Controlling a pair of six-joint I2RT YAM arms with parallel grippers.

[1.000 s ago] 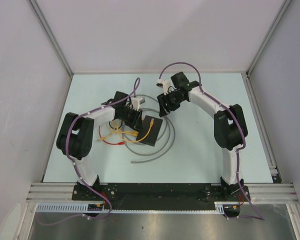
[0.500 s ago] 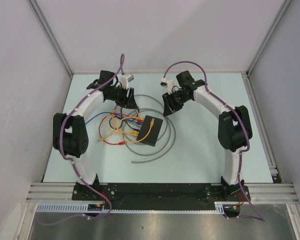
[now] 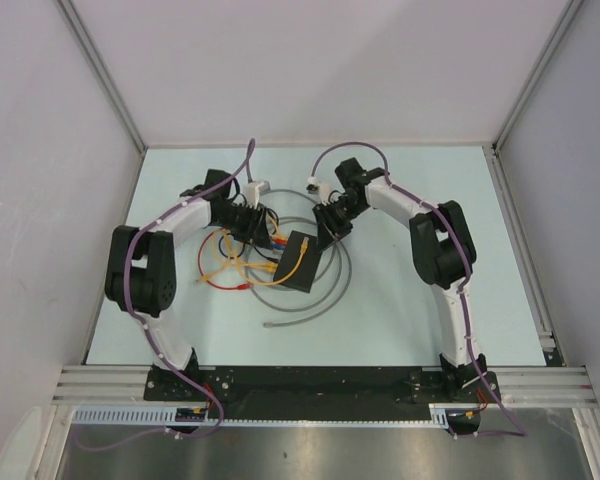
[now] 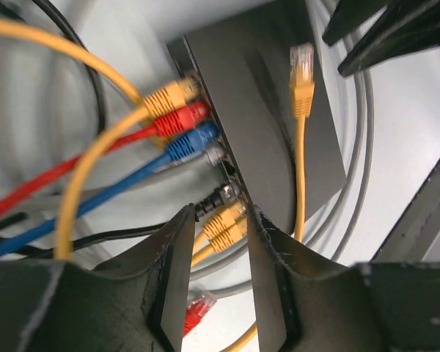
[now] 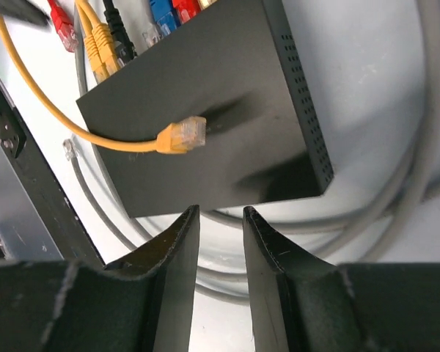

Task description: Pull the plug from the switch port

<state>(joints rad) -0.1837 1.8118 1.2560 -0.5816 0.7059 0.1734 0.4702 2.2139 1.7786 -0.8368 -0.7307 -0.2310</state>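
The switch (image 3: pixel 306 264) is a flat black box lying in the middle of the table, seen close in the left wrist view (image 4: pixel 268 125) and the right wrist view (image 5: pixel 205 88). Yellow (image 4: pixel 172 95), red (image 4: pixel 183 117), blue (image 4: pixel 194 143) and black (image 4: pixel 214 198) plugs sit in its port edge. Two more yellow plugs (image 4: pixel 224 226) sit side by side at the row's near end. My left gripper (image 4: pixel 220 213) is open, its tips on either side of that yellow pair. My right gripper (image 5: pixel 220 213) is open and empty, just off the switch's opposite edge. A loose yellow plug (image 5: pixel 183 136) lies on the switch's top.
A grey cable (image 3: pixel 336 285) coils around and under the switch. Red and yellow cables (image 3: pixel 220 268) loop on the table to its left. A loose red plug (image 4: pixel 194 312) lies on the near side of my left gripper. White walls enclose the table on three sides.
My left arm swung out to the back left, then came in to the switch's port edge, its jaws now slightly wider. My right gripper moved down to the switch's far edge, jaws narrowing.
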